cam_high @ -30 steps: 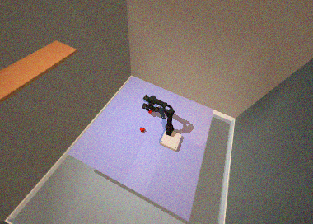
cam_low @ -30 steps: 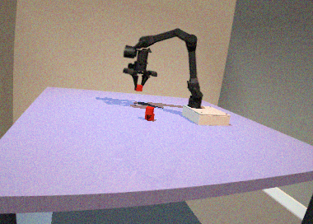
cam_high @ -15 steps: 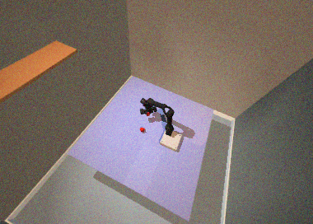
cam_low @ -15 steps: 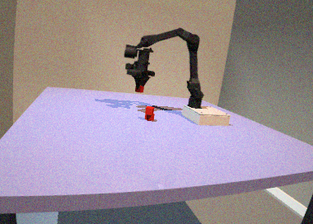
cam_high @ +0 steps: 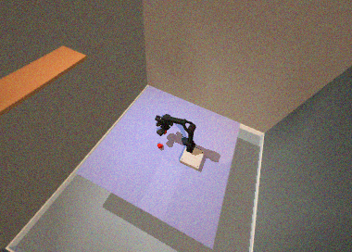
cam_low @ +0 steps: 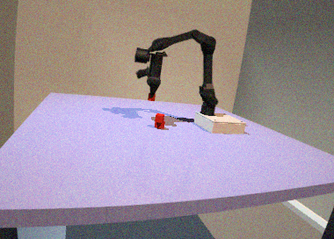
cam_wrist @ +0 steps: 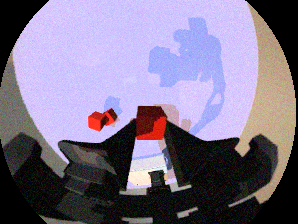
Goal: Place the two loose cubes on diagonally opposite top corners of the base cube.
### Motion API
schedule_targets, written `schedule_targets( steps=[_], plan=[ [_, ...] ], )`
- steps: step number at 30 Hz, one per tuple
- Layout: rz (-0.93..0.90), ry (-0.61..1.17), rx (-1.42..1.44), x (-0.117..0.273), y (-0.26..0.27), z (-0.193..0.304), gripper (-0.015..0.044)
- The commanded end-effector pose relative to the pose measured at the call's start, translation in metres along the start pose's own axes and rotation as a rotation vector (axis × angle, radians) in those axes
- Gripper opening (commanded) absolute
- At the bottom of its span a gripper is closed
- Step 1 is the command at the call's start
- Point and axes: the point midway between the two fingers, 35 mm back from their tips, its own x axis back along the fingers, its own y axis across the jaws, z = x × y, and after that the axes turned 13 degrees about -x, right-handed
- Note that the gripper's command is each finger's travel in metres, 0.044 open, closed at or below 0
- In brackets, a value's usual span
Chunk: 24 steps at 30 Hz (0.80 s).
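Note:
My gripper [cam_high: 165, 131] [cam_low: 152, 94] [cam_wrist: 149, 121] is shut on a red cube [cam_low: 151, 98] [cam_wrist: 151, 131], held in the air between the fingertips. The base cube [cam_low: 159, 125] [cam_wrist: 111, 117] is red and stands on the table. The other loose cube [cam_low: 160, 116] [cam_wrist: 96, 121] is on top of it; in the top view the two show as one small red spot. The held cube is apart from this pair, which lies left of it in the wrist view. The exact corner overlap and any tilt of the upper cube are too small to tell.
The lavender table [cam_high: 139, 182] [cam_low: 110, 163] carries the arm on a pale box-shaped mount [cam_high: 191, 159] [cam_low: 228, 127]. The mount also shows between the fingers in the wrist view [cam_wrist: 141, 176]. The arm's shadows fall across the table. An orange board [cam_high: 42, 75] is at the left, away from the table.

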Motion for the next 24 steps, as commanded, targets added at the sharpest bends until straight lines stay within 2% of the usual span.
schedule_targets(
  steps=[1,24],
  plan=[
    [-0.002,0.002,0.166,-0.002,0.010,0.009,0.0105],
    [-0.009,0.003,1.067,-0.007,0.060,0.059,0.0105]
  ],
)
